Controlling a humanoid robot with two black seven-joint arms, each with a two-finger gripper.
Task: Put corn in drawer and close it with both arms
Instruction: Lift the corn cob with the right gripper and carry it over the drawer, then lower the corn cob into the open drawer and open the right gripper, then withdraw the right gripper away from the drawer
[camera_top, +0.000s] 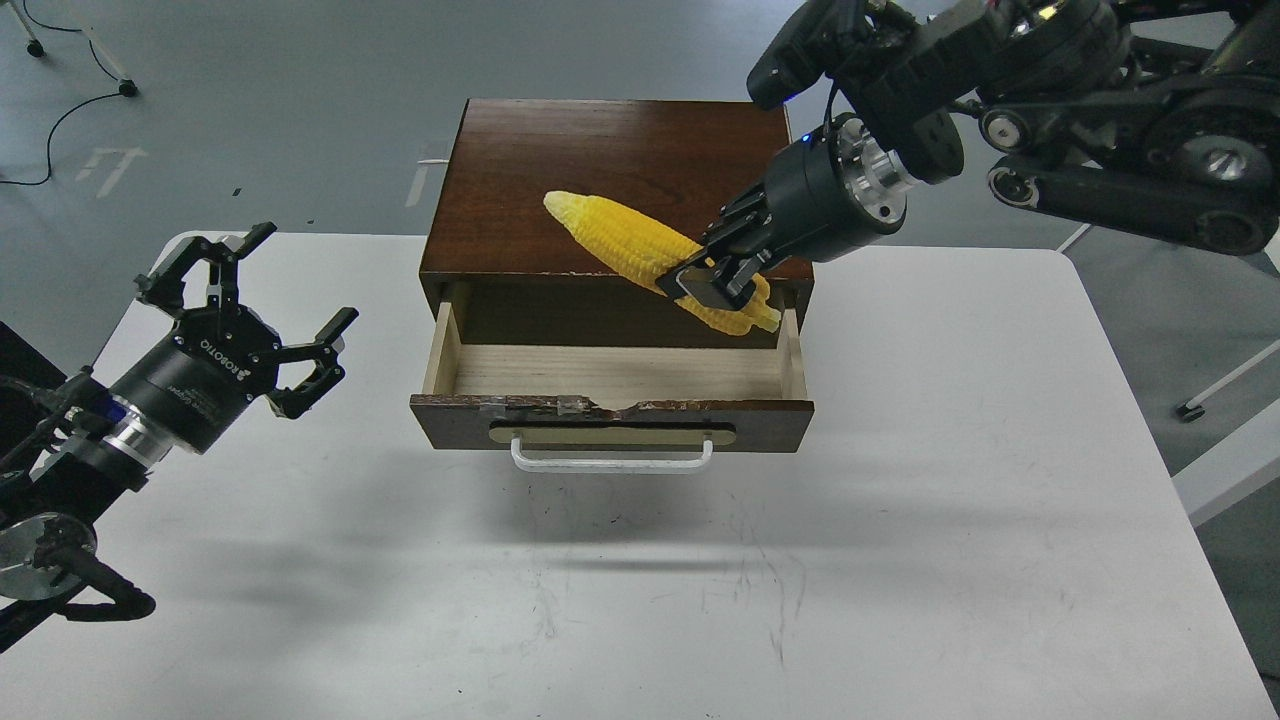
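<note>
From the head view, the right gripper (718, 278) clamps the thick end of the bright yellow ridged plastic corn cob (625, 243) over the back of the pulled-out dark brown wooden drawer (610, 415). The left gripper (268, 318) hangs wide above the white tabletop (900, 560), well apart.

Views: I have one, the head view.
Facing: forward and down onto the white table (900, 560).
Range: close; cabinet (610, 170) upper centre of frame.
</note>
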